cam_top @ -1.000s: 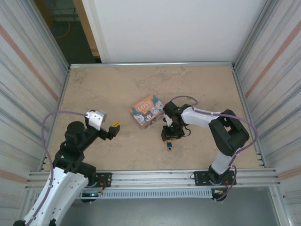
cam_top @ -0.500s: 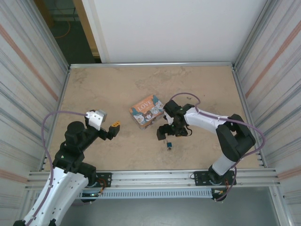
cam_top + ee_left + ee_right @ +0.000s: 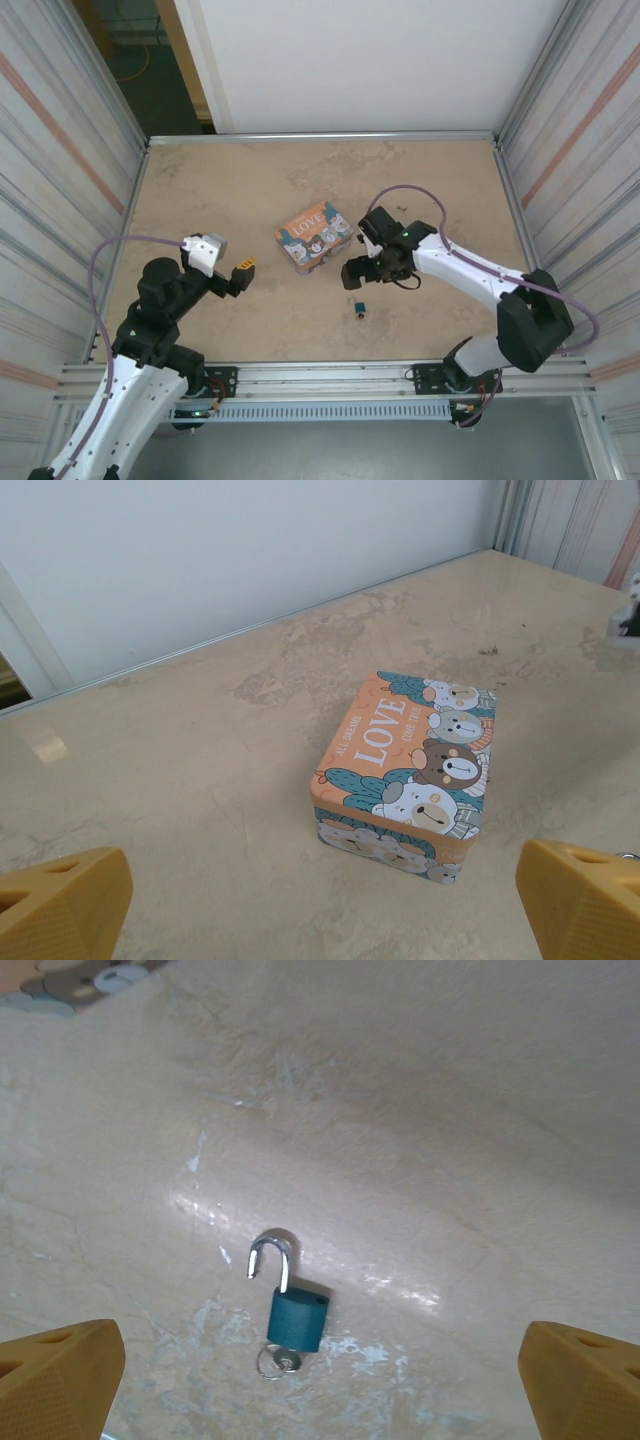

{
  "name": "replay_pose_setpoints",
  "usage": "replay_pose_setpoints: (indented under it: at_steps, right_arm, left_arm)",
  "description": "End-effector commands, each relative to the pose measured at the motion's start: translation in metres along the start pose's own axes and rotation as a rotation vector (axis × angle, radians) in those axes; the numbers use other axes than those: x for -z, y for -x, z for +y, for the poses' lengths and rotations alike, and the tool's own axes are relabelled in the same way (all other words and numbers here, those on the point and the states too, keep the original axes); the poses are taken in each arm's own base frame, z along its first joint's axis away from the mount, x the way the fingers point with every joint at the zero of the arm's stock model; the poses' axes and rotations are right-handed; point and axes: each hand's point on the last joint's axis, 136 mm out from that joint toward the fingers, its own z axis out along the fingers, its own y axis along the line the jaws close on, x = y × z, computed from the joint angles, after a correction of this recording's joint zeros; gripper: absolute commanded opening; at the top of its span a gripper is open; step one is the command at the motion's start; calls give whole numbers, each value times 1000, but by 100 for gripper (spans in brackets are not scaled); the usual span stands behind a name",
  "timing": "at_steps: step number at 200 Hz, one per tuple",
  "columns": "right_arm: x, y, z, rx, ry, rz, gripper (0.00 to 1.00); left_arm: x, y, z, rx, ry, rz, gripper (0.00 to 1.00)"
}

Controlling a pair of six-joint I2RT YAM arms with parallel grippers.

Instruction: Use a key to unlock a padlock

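The padlock [image 3: 297,1320] lies flat on the table, a small teal body with its silver shackle [image 3: 270,1255] swung open and free at one end. The key [image 3: 285,1360] sticks in its bottom with a small ring on it. My right gripper [image 3: 320,1385] hovers above it, open, with nothing between the orange fingertips [image 3: 60,1375]. In the top view the padlock [image 3: 359,307] rests just in front of the right gripper [image 3: 357,272]. My left gripper [image 3: 243,270] is open and empty, off to the left, facing the tin.
An orange "LOVE" tin [image 3: 312,236] with cartoon bears stands at the table's middle, also seen ahead of the left gripper [image 3: 325,905] as the tin [image 3: 405,765]. Metal rails and corrugated walls [image 3: 560,180] border the table.
My right gripper has opened, let go of the lock and drawn back from it. The right arm's elbow has swung out to the right. The padlock stays on the table. Left arm unmoved.
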Motion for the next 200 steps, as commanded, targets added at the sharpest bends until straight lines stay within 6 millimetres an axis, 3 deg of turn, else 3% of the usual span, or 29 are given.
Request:
replay_pose_setpoints:
  at_steps: [1,79,126,200]
  right_arm:
    - [14,-1,-15,12,-70,-63,99]
    - [61,27,-49,-60,-77,-386,99]
    - [95,43,-88,-129,-158,-618,99]
    - [125,52,-146,-205,-259,-871,99]
  left_arm:
    - [-1,-3,5,2,23,8,99]
    - [-3,-6,8,-3,40,24,99]
    - [-6,-8,10,-2,42,37,99]
    - [-8,-11,10,-3,44,53,99]
